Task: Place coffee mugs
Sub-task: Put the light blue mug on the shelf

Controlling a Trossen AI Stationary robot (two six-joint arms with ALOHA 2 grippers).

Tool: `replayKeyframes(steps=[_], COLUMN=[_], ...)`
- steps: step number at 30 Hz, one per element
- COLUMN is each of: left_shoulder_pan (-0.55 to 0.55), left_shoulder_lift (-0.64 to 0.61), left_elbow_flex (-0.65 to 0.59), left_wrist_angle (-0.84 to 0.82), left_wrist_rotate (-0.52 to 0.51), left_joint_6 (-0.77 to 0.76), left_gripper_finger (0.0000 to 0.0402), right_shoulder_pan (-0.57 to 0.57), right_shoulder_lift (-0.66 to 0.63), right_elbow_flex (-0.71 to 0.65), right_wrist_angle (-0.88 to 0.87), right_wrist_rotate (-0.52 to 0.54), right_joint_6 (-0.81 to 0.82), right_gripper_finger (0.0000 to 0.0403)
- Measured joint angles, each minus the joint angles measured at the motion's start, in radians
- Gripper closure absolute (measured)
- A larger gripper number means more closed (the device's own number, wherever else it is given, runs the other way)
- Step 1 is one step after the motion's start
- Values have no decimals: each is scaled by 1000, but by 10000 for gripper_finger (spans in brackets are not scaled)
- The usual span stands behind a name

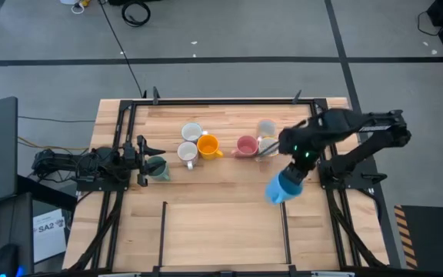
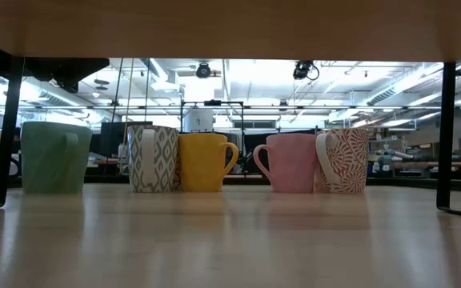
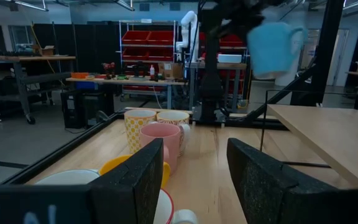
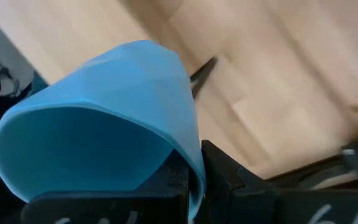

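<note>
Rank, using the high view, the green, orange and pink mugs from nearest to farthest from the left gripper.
Left gripper sits at the table's left edge.
1. Green mug, right beside it.
2. Orange mug, mid-row.
3. Pink mug, further right.

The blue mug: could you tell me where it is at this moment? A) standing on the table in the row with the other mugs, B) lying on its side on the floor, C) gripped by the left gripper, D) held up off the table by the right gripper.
D: the right gripper pinches the rim of the blue mug, which the left wrist view shows hanging above the table.
</note>
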Motion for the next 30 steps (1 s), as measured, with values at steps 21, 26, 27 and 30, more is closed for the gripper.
replayKeyframes(steps=[21,26,27,30], left_shoulder_pan=[0,0,0,0], left_shoulder_lift=[0,0,0,0], left_elbow_flex=[0,0,0,0], left_wrist_angle=[0,0,0,0], left_wrist_rotate=[0,0,0,0], left_joint_6=[-1,-1,-1,-1], left_gripper_finger=[216,216,216,216], right_shoulder_pan=[306,324,330,346], right_shoulder_lift=[211,272,283,317], right_elbow_flex=[19,91,103,136], right_wrist_angle=[199,206,207,206], right_wrist_rotate=[-38,-21,-7,25], right_joint_6=[264,256,255,254], right_gripper_finger=[375,375,375,375])
